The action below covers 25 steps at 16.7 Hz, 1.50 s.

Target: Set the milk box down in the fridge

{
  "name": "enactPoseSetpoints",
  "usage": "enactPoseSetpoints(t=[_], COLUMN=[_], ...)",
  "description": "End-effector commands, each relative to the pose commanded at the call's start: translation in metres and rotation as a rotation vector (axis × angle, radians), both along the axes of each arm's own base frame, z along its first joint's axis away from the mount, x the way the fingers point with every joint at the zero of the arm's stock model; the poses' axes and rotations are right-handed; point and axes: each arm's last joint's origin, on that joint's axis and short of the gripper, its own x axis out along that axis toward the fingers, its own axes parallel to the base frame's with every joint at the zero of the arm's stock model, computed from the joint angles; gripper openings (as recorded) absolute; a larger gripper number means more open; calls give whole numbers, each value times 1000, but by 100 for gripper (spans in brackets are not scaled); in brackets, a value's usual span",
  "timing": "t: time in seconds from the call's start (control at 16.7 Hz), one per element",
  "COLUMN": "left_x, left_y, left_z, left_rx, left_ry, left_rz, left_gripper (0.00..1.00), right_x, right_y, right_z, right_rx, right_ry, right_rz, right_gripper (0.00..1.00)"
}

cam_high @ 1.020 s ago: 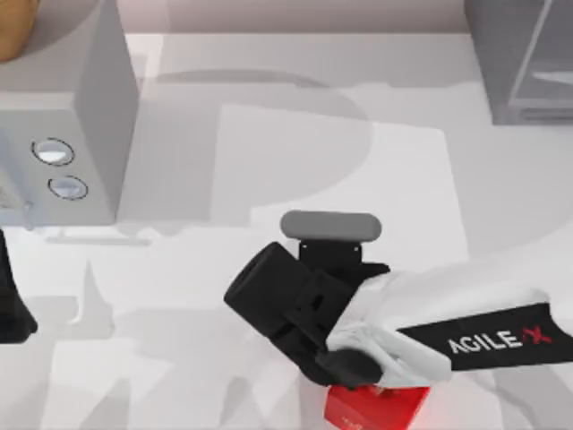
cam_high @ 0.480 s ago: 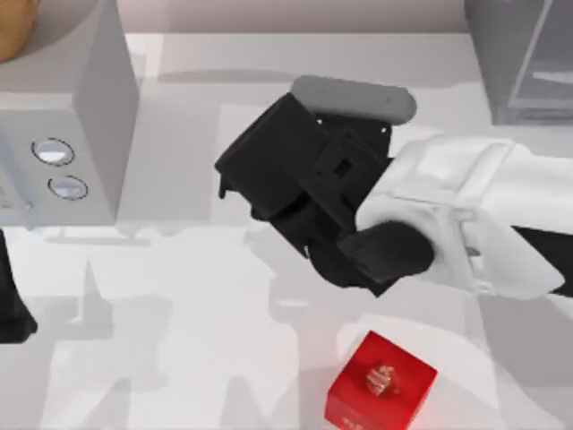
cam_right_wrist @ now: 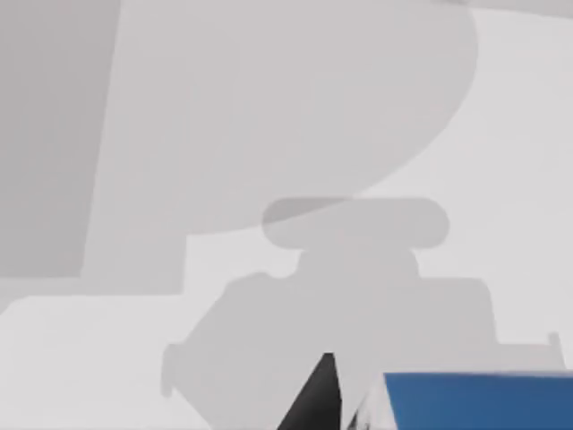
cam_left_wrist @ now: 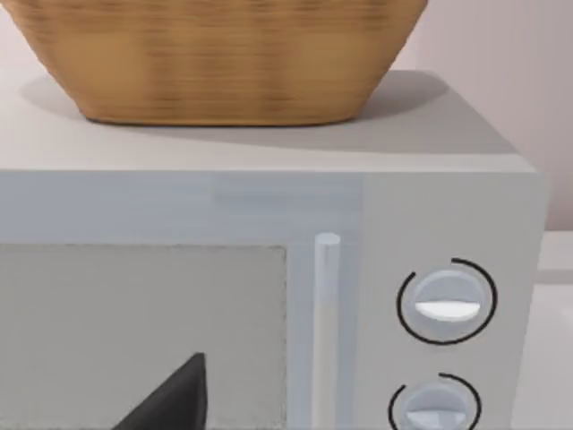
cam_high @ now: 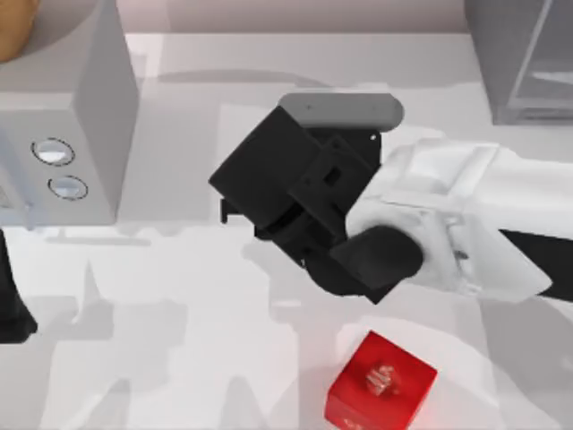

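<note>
Pale desk (cam_high: 179,358), right arm raised over its middle.
Right claw (cam_right_wrist: 345,403) carries the blue milk box (cam_right_wrist: 474,400) clamped at its tip; the fridge (cam_high: 524,63) stands far right; left arm parked at left edge.

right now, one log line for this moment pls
right gripper: holding milk box, above mid-table | fridge: far right corner | left gripper: parked facing microwave
</note>
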Motion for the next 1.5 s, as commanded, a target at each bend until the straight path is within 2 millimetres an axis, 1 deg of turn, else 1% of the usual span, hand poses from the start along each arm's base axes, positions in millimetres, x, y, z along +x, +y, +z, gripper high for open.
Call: enactPoseSetpoints(t=[0.12, 0.18, 0.3, 0.36, 0.42, 0.54, 0.66, 0.78, 0.9, 0.96, 1.08, 1.2, 1.32, 1.5], left_x=[0, 0, 0, 0, 0, 0, 0, 0, 0, 0, 0, 0, 0, 0], left_y=[0, 0, 0, 0, 0, 0, 0, 0, 0, 0, 0, 0, 0, 0], left_z=[0, 0, 0, 0, 0, 0, 0, 0, 0, 0, 0, 0, 0, 0], left_rx=[0, 0, 0, 0, 0, 0, 0, 0, 0, 0, 0, 0, 0, 0], left_ry=[0, 0, 0, 0, 0, 0, 0, 0, 0, 0, 0, 0, 0, 0], left_rz=[0, 0, 0, 0, 0, 0, 0, 0, 0, 0, 0, 0, 0, 0], left_gripper=[100, 100, 100, 100, 100, 100, 100, 100, 100, 100, 100, 100, 100, 100], right_x=[-1, -2, -5, -7, -10, -16, -27, -43, -61, -69, -84, -94, -101, -106], right_y=[-2, -6, -22, -34, -49, -85, -129, -172, -210, -226, -251, -268, -281, -294], right_z=[1, 3, 9, 14, 19, 28, 35, 33, 23, 14, -5, -26, -44, -63], right_rx=[5, 14, 46, 69, 95, 158, 223, 272, 293, 289, 258, 203, 136, 41], right_ry=[0, 0, -3, -8, -17, -51, -112, -197, -297, -347, -440, -520, -585, -661], right_rz=[4, 12, 34, 46, 57, 79, 96, 108, 113, 113, 107, 93, 73, 38], right_gripper=[0, 0, 0, 0, 0, 0, 0, 0, 0, 0, 0, 0, 0, 0])
